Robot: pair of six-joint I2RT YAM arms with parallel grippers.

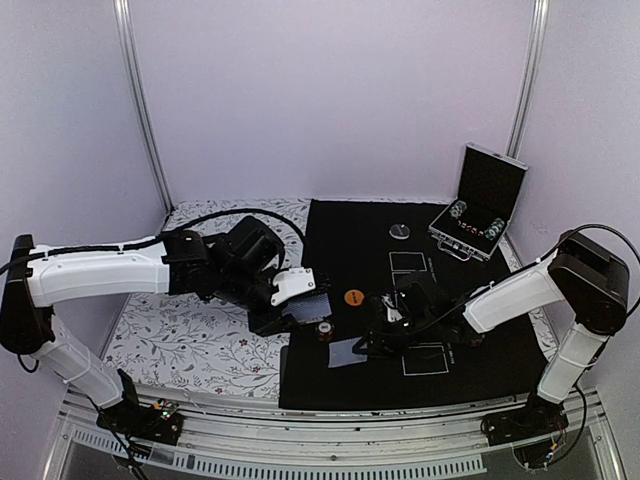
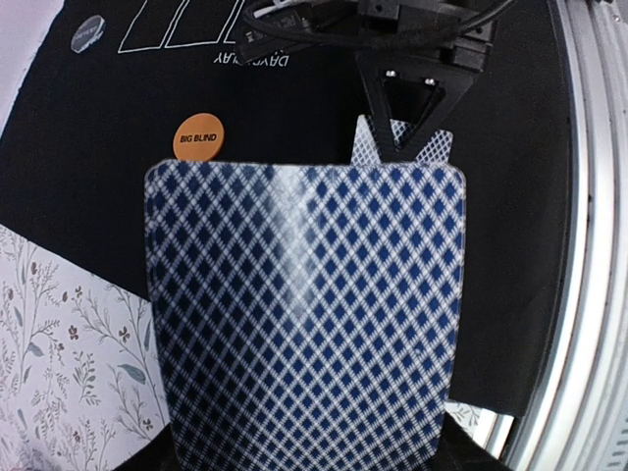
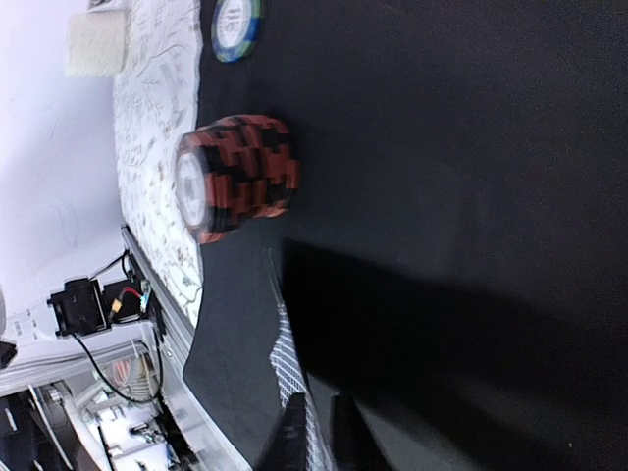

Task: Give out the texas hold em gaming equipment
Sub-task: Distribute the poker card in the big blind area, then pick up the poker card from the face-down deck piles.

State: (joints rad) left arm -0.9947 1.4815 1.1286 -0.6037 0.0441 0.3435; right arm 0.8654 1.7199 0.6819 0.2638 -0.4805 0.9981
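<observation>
My left gripper (image 1: 287, 316) is shut on grey-blue-backed playing cards (image 1: 306, 311) and holds them over the mat's left edge. They fill the left wrist view (image 2: 304, 314) and hide the fingers. My right gripper (image 1: 373, 342) is low on the mat, its fingers (image 3: 294, 437) closed on the edge of one card (image 1: 349, 352) that lies nearly flat. This card's edge also shows in the right wrist view (image 3: 287, 363). A red-and-black stack of poker chips (image 1: 325, 330) stands between the two grippers, and also shows in the right wrist view (image 3: 238, 177). The orange BIG BLIND button (image 1: 353, 297) lies just behind.
A silver button (image 1: 400, 231) lies at the back of the black mat (image 1: 470, 350). An open silver-edged case (image 1: 482, 205) with chip rolls stands at the back right. A blue-green-rimmed chip (image 3: 235, 25) lies beyond the stack. White card outlines (image 1: 408, 264) mark the mat. Floral cloth (image 1: 190, 340) lies to the left.
</observation>
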